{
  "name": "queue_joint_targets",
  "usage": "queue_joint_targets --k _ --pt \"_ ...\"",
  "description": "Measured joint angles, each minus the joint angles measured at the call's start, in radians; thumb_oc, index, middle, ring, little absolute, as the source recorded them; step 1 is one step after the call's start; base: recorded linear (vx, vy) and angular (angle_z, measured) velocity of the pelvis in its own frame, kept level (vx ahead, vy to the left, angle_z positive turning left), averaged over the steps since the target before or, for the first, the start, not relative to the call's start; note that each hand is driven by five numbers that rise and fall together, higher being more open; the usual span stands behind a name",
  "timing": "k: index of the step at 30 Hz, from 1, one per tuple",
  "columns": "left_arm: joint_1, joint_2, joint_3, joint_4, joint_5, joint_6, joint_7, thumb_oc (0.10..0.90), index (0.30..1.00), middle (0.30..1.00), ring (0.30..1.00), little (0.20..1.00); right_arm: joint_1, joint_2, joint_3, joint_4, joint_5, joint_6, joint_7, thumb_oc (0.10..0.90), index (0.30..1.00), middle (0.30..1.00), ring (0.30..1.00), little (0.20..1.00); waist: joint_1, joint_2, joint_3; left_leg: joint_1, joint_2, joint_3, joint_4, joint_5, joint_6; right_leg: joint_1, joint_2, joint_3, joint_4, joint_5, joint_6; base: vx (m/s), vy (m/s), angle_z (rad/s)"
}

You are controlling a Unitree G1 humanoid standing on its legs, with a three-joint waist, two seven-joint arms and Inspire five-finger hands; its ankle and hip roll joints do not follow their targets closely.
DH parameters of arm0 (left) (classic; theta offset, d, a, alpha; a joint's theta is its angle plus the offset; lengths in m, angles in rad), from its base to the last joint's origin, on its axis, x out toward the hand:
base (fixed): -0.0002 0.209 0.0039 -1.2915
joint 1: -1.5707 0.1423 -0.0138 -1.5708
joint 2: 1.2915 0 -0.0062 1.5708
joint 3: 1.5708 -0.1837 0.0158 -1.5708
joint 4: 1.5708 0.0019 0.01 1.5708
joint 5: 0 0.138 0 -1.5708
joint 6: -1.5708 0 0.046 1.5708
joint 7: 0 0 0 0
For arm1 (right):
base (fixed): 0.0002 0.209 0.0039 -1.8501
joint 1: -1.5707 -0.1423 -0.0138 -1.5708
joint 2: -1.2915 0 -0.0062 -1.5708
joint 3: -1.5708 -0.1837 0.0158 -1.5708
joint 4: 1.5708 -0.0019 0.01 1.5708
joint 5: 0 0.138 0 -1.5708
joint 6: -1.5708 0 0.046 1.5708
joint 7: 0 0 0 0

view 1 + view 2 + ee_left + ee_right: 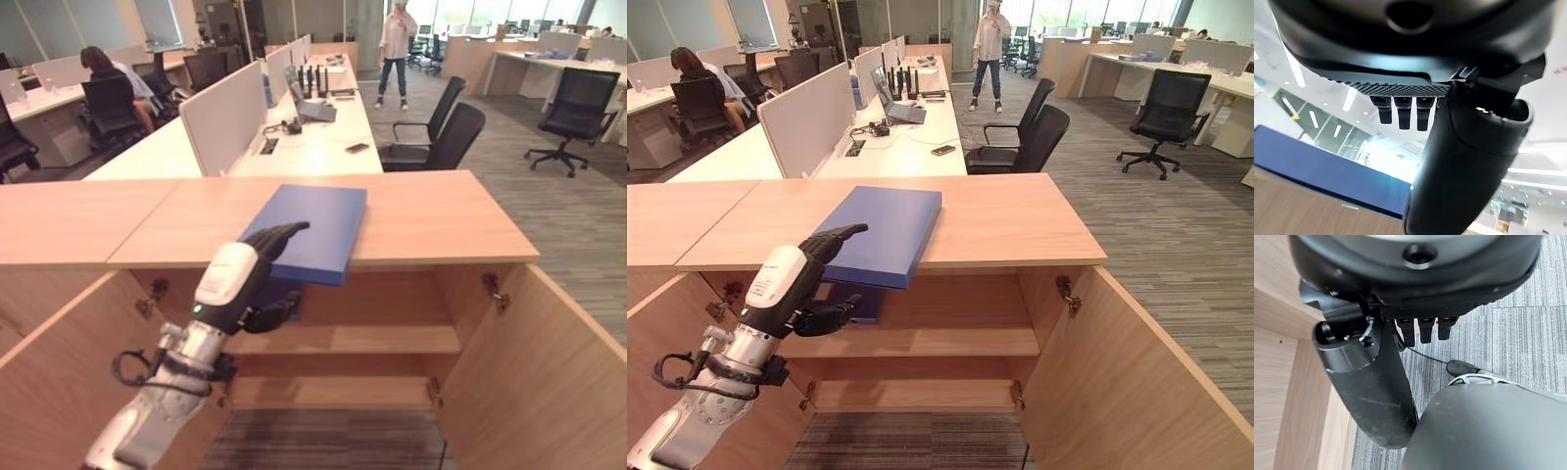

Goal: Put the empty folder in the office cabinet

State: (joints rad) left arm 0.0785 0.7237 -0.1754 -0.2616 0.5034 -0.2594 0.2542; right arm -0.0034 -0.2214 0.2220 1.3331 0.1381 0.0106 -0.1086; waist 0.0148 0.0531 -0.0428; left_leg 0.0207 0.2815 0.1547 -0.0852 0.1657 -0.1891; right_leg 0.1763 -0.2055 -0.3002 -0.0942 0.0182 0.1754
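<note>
My right hand (1369, 396) hangs low beside me, over the grey carpet by a wooden cabinet side. Its fingers (1422, 329) hang loose and hold nothing.

Closer to the work, my left hand (250, 274) is at the front edge of the worktop (431, 225). The fingers (279, 235) hover above the blue folder (313, 227). My thumb (269, 313) is under the part of the folder that sticks out past the edge. So I am about to pinch the near corner of the folder between fingers and thumb. In my left wrist view the thumb (1464, 171) is right against the folder's blue edge (1327, 171).

The folder lies flat on the worktop, near the middle of the front edge, turned a little. Its near end hangs out over the open cabinet (343, 338). Both cabinet doors are swung wide, and the right door (549, 382) stands out toward me. There is a shelf (392, 340) inside, with room above and below it.

I think I am at the picking-up step. The folder is not in the cabinet yet. Next I should hold tight, slide the folder toward me off the edge, bring it down, and push it onto the shelf. It could tip when it comes off, because I will hold only one corner.

Far behind are long desks (313, 137), black chairs (446, 137), a person sitting (108, 78) and a person standing (397, 49).
</note>
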Motion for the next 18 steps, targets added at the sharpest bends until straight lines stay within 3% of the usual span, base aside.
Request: queue_joint_targets --k 5,10,18 --pt "-0.057 0.006 -0.036 0.022 0.101 0.001 0.015 0.8 0.9 0.9 0.9 0.9 -0.001 0.0 0.002 -0.001 0.0 0.0 0.0 0.8 0.9 0.9 0.9 0.9 -0.01 -0.001 -0.006 0.001 0.001 0.009 0.0 -0.001 0.0 -0.006 0.0 0.012 0.0 0.004 -0.001 0.02 0.003 -0.07" --pt "-0.15 0.011 -0.132 0.069 0.193 0.005 0.024 0.8 0.9 0.9 0.9 0.9 -0.003 0.0 0.003 0.0 -0.005 0.0 -0.001 0.8 0.9 0.9 0.9 0.9 -0.017 0.003 -0.009 0.004 0.001 0.019 0.0 0.0 0.0 -0.012 -0.001 0.023 0.0 0.008 0.001 0.01 0.002 -0.03" --pt "-0.179 0.014 -0.166 0.135 0.258 0.015 0.025 0.8 0.9 0.9 0.9 0.9 -0.004 -0.002 0.003 -0.001 -0.018 -0.001 -0.001 0.8 0.9 0.9 0.9 0.9 -0.023 0.008 -0.013 0.004 0.002 0.029 0.0 0.0 0.0 -0.02 -0.001 0.032 0.0 0.009 0.001 0.0 0.003 -0.03"
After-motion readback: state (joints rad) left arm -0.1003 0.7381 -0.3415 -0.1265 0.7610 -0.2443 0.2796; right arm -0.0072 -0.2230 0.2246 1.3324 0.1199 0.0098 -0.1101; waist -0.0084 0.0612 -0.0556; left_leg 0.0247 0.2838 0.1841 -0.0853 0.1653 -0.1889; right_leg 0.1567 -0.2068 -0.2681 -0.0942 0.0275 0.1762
